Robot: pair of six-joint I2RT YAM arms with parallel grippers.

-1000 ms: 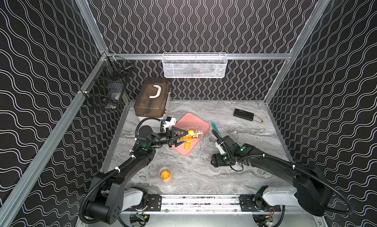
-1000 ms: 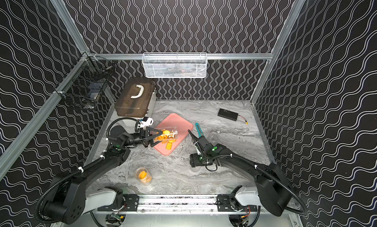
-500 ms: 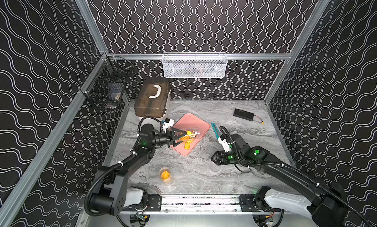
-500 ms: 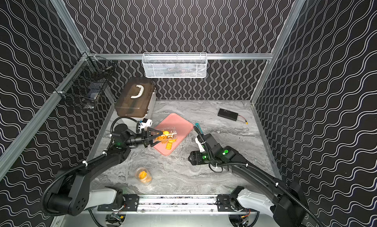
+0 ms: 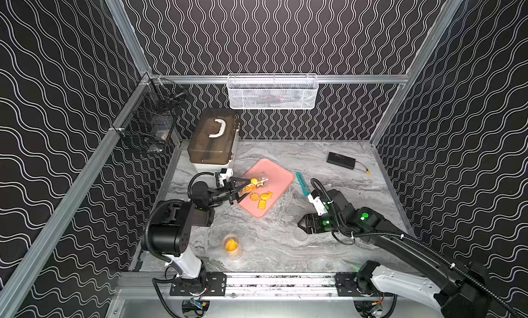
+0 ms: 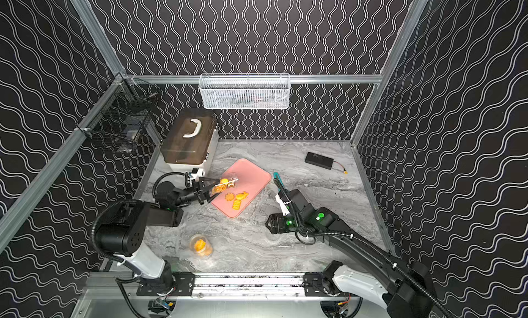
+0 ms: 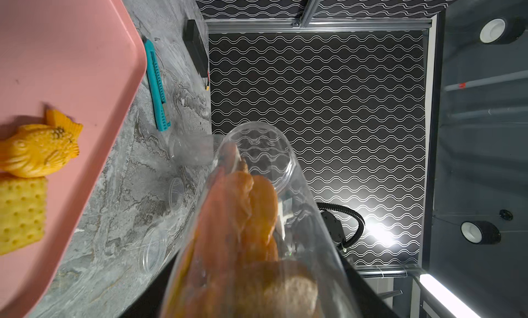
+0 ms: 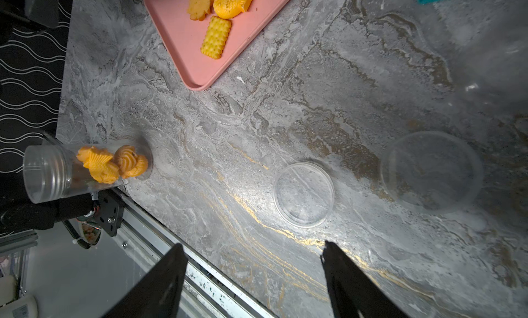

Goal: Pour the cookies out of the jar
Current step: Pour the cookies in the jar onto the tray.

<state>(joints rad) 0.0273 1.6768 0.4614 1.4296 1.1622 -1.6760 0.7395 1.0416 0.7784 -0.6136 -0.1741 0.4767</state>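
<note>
The left tool (image 5: 244, 188) is pinched tight on the clear jar (image 5: 255, 184), which lies tipped nearly level, its mouth pointing right over the left edge of the pink tray (image 5: 278, 175). The cookies (image 7: 243, 216) still inside sit stacked right in front of the tool, orange and brown, reaching toward the mouth. Three more cookies (image 5: 261, 200) lie on the tray, just nearer than the jar: a flower, a fish-like one and a ridged rectangle. The right tool (image 8: 253, 243) hovers spread and empty over the bare desk (image 5: 285, 245), well to the right of the tray, with a clear lid (image 8: 303, 194) lying flat on the desk ahead of its fingers. A second jar (image 5: 231, 245) stands upright by the near edge of the desk, orange pieces inside, well apart from both tools.

Against a second ago, the left tool and jar have come down and drawn back left over the tray, while the left arm behind them has reared up higher. The right tool is about where it was, its arm bent differently.

In both top views the jar's clear wall almost vanishes and only the cookies mark it; whether its mouth touches the tray I cannot tell. The left wrist view is filled by the jar, blurred close up, so the cookies inside cannot be counted and the tool's fingers are hidden. The lid cannot be made out from above
</note>
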